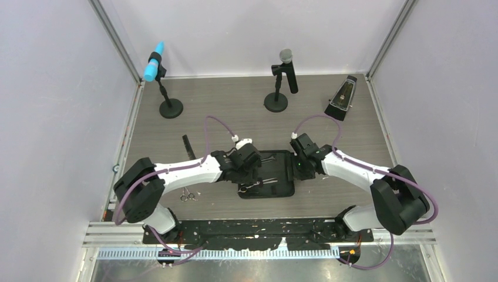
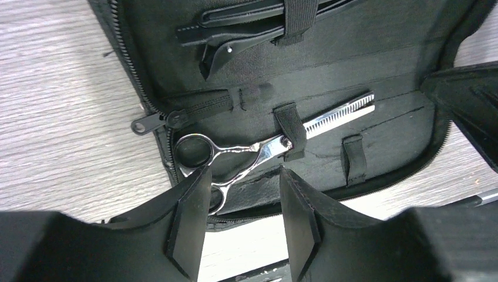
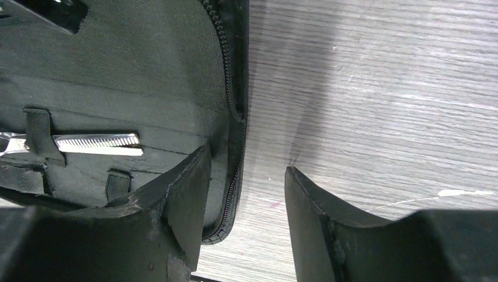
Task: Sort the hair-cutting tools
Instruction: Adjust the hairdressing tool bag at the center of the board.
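Silver thinning scissors (image 2: 340, 113) sit stowed in the black zip case (image 2: 382, 88). Left claw (image 2: 244, 173) and right claw (image 3: 246, 161) are both wide, empty. Lower-left loose silver scissors (image 1: 188, 195) next?

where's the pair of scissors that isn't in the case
In the top view the loose scissors lie on the table, left of the black case, beside the left arm.

Silver thinning scissors (image 2: 264, 150) in the black fabric zip case (image 2: 382, 64): lower ring half tucked behind a finger (image 2: 188, 223) of the left hand (image 2: 245, 176). Thin black hair clip (image 2: 235, 47) runs off the top edge.
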Controlling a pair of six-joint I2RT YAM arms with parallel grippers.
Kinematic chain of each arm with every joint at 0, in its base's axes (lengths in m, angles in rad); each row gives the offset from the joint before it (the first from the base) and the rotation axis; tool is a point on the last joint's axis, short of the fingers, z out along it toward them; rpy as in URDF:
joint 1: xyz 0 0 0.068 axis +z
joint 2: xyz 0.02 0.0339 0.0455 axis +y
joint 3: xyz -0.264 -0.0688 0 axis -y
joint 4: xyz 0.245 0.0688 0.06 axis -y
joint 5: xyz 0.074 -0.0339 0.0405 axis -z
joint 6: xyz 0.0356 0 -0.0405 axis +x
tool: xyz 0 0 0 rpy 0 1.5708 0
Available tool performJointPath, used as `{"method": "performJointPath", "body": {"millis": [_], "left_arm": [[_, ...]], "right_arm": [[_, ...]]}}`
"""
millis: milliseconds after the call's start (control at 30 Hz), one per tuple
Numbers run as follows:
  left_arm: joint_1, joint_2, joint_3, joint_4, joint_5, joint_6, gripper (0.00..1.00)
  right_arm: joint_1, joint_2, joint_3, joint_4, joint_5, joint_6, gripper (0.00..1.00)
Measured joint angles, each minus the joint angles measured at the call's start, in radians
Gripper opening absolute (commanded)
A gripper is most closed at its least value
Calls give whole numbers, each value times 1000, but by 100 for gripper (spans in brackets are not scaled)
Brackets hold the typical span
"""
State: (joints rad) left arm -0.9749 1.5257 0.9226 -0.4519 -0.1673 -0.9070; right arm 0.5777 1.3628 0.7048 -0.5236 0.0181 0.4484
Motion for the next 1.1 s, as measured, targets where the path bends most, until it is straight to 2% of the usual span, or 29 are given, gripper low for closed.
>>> {"method": "performJointPath", "body": {"millis": [100, 300, 367, 733, 1100], "left_arm": [[-1, 46, 13, 1, 19, 3, 48], [-5, 87, 23, -1, 48, 3, 48], [-5, 95, 24, -2, 48, 3, 48], [-5, 127, 55, -7, 63, 25, 46], [-5, 65, 55, -48, -19, 29, 49]], "right_arm": [[0, 23, -8, 31, -7, 1, 45], [-2, 50, -13, 92, -46, 2, 17], [-2, 52, -13, 102, -49, 2, 13], [-6, 56, -13, 105, -50, -1, 8], [-6, 58, -13, 106, -51, -2, 7]]}}
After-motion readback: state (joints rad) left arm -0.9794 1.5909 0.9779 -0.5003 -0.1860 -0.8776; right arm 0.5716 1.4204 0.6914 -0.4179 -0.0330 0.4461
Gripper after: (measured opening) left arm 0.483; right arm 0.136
